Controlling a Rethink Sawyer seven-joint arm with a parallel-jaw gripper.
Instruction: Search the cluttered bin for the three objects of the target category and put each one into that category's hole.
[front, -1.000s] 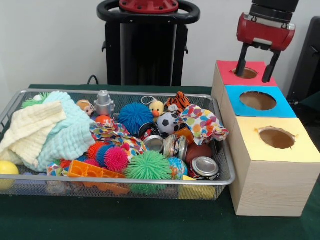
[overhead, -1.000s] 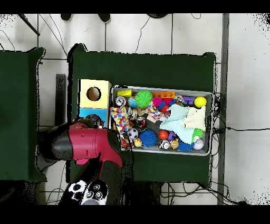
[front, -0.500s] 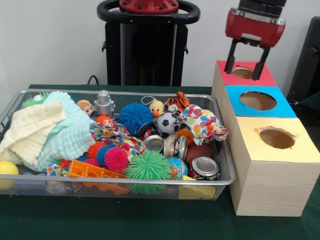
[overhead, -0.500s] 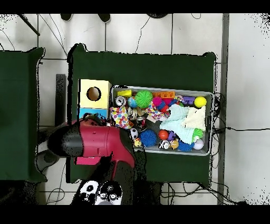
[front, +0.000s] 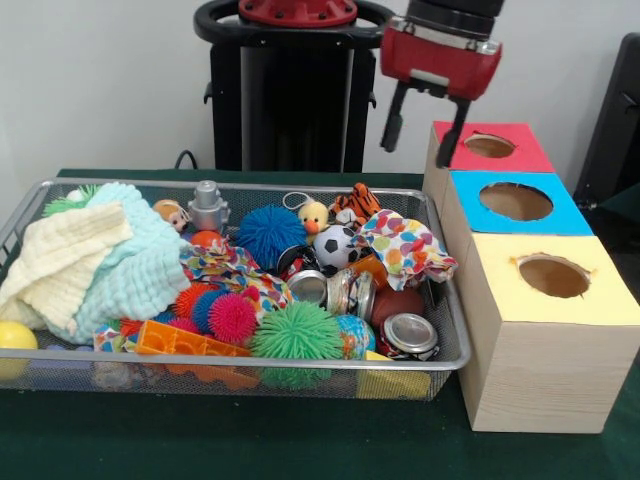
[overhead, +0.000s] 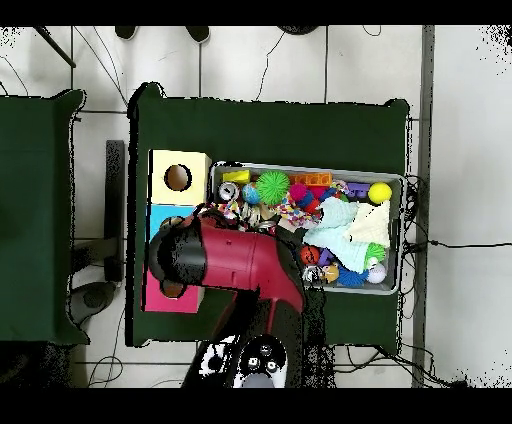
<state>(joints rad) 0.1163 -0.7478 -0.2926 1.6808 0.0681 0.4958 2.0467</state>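
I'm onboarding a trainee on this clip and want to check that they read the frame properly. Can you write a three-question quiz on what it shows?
1. True or false: the gripper is open and holds nothing.
2. Which box top is nearest the gripper in the front view? A) the red box B) the blue box C) the yellow box
3. Fill in: the soccer ball lies in the wire bin just below the toy ____.

Key
1. True: its two fingers hang apart above the bin's far corner, with nothing between them.
2. A, the red box.
3. Tiger.
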